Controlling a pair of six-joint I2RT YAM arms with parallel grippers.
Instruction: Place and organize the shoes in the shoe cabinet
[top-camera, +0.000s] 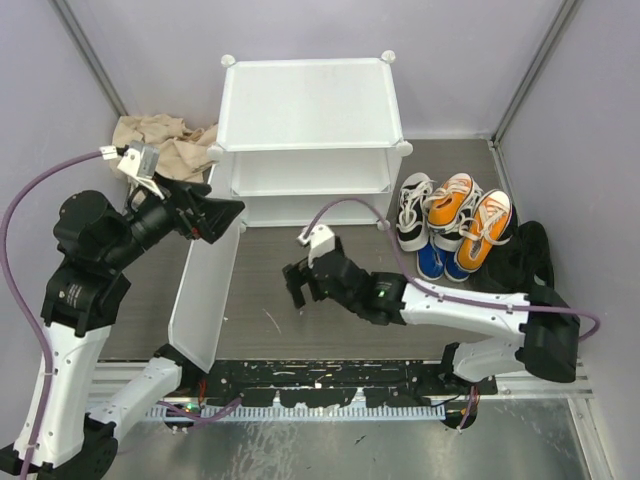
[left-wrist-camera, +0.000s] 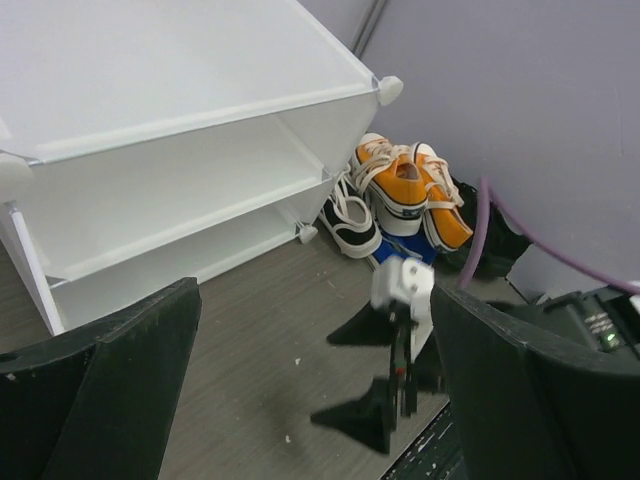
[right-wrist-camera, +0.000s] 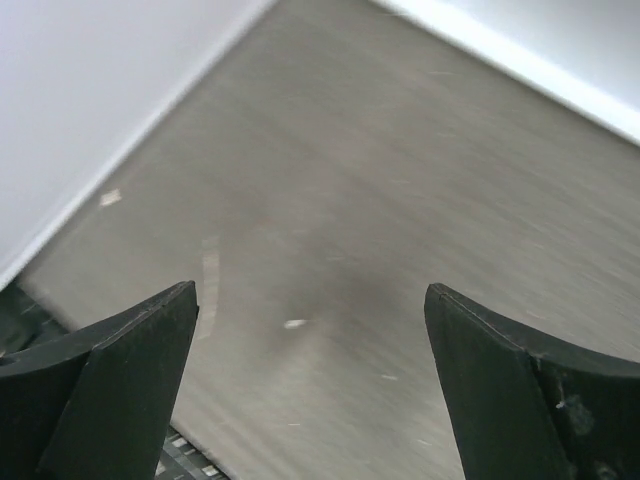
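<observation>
While grey walls (top-camera: 480, 50) enclose scuffed wood-grain table (top-camera: 255, 320), left fingers (left-wrist-camera: 110, 380) wide apart (empty), right fingers (right-wrist-camera: 110, 370) likewise.

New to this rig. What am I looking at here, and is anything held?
Two robot arms are bolted at the near edge of the table. One picture looks down from above and behind them; the other two come from a camera on each wrist, and the dark shapes at the bottom are that arm's fingers. On the table stands a white shoe cabinet, door swung open to the left. Sneakers are piled at its right: orange pair on top, a black shoe with white trim, blue ones beneath. A beige cloth lies at back left. The left claw and right claw are both open, holding nothing.
</observation>
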